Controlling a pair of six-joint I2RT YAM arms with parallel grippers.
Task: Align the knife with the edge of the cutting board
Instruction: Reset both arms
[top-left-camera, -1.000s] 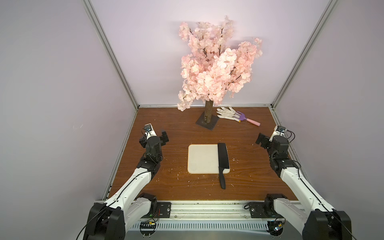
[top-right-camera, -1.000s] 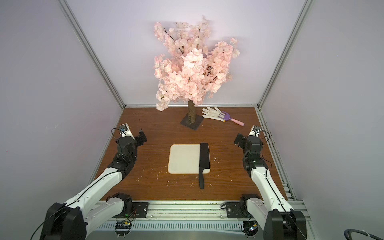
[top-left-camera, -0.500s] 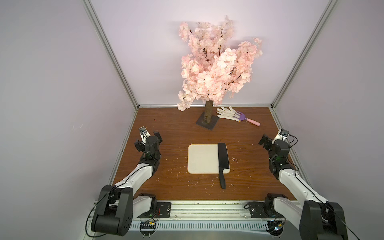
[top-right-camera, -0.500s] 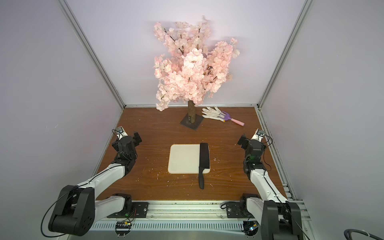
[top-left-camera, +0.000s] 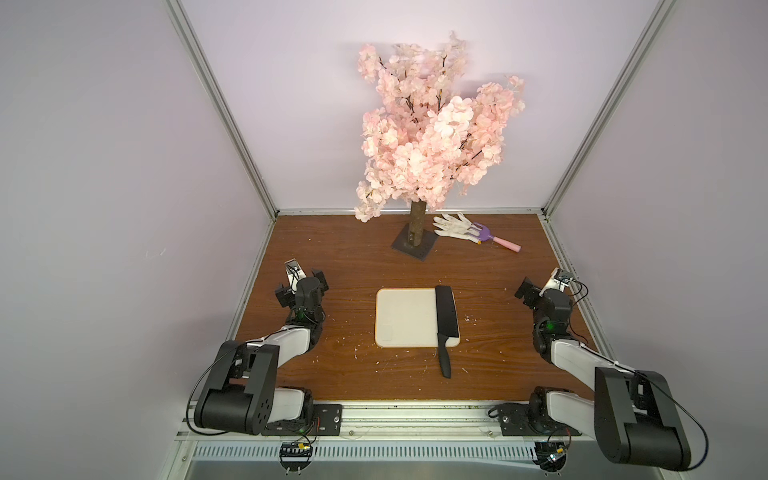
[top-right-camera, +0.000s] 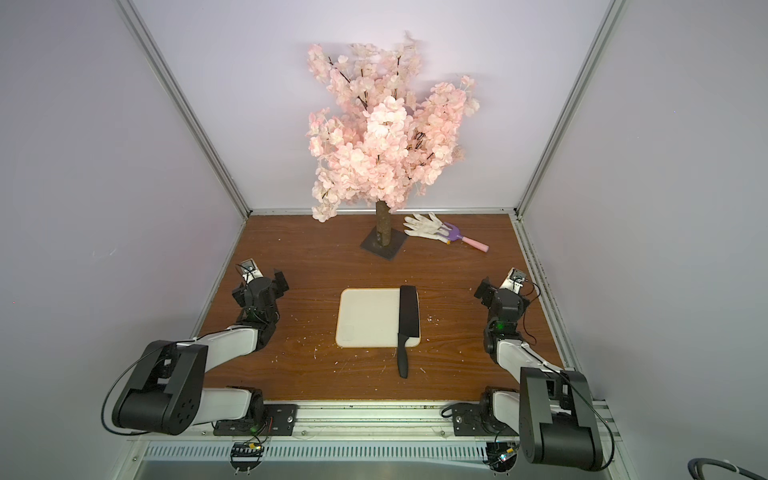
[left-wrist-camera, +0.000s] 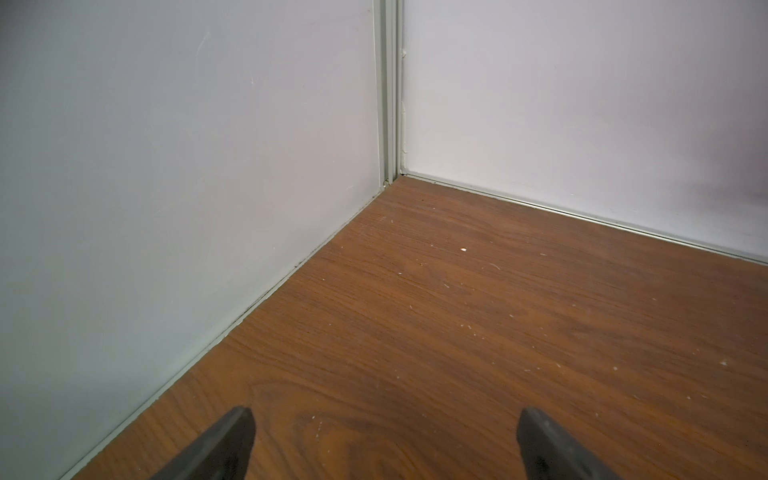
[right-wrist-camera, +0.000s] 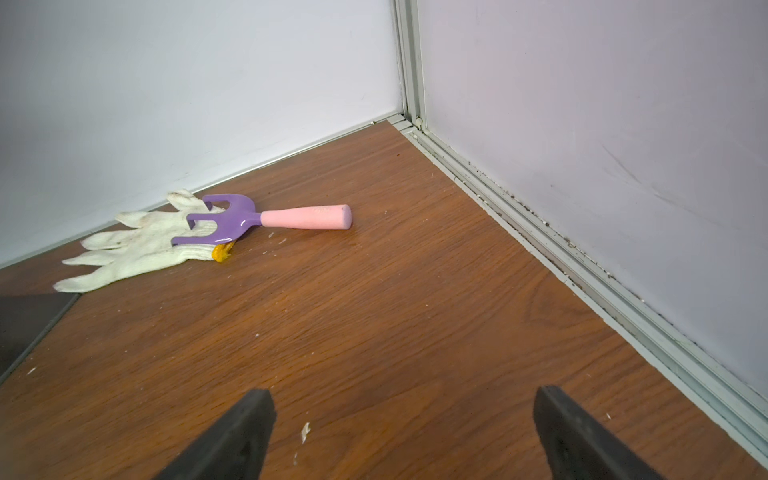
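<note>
The cream cutting board (top-left-camera: 401, 318) (top-right-camera: 365, 318) lies flat at the table's middle. The black knife (top-left-camera: 446, 320) (top-right-camera: 407, 318) rests with its broad blade along the board's right edge, parallel to it. Its handle sticks out past the front edge onto the wood. My left gripper (top-left-camera: 301, 286) (top-right-camera: 259, 286) (left-wrist-camera: 385, 415) stands open and empty low at the left wall, well apart from the board. My right gripper (top-left-camera: 540, 287) (top-right-camera: 500, 287) (right-wrist-camera: 402, 394) stands open and empty low at the right wall. Neither wrist view shows the knife or board.
A pink blossom tree (top-left-camera: 432, 137) on a dark square base (top-left-camera: 414, 246) stands at the back middle. Next to it lie a white glove (top-left-camera: 453, 227) (right-wrist-camera: 137, 245) and a purple-and-pink rake (top-left-camera: 496, 240) (right-wrist-camera: 266, 218). Walls close in on three sides.
Both arms have folded back and down toward their bases, with the grippers settling low by the side walls. Knife and board have not moved.
</note>
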